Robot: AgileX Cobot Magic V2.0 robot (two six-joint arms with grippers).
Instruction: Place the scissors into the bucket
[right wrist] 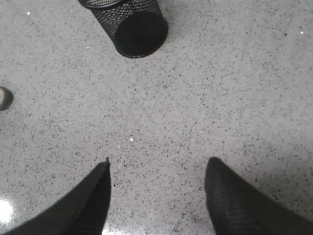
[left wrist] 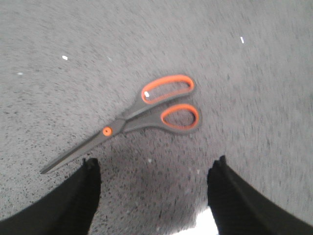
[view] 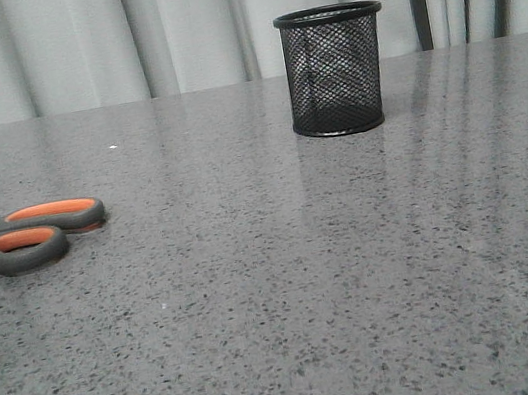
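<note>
Black fingers frame your left gripper (left wrist: 154, 166), and they stand spread wide with nothing between them, hovering above the scissors (left wrist: 146, 115). Your right gripper (right wrist: 156, 169) is likewise spread and empty, over bare speckled surface (right wrist: 234, 98), with the bucket (right wrist: 132, 29) a little way ahead of it.

Your scissors lie flat and closed on the grey surface, off at the left edge of the front view (view: 31, 231), handles toward the middle, blades running out of frame. The bucket (view: 336, 69) stands upright toward the back, right of centre, well apart from them.

Here is where you could come unstuck. The scissors lie flush with a hard, glossy surface, so your fingers may scrape it or skate over the thin blades rather than get under them. Seen from the left wrist, the scissors sit at an angle to the line between your fingers and somewhat ahead of them; close without turning the wrist and you will likely nudge them into a spin or catch only one handle loop. Pinch them far from the pivot and they may swing, or open, in the lift.

The bucket looks light, and the scissors look longer than it is tall. Clip the rim on the way in, or drop them leaning, and you may tip it over.
</note>
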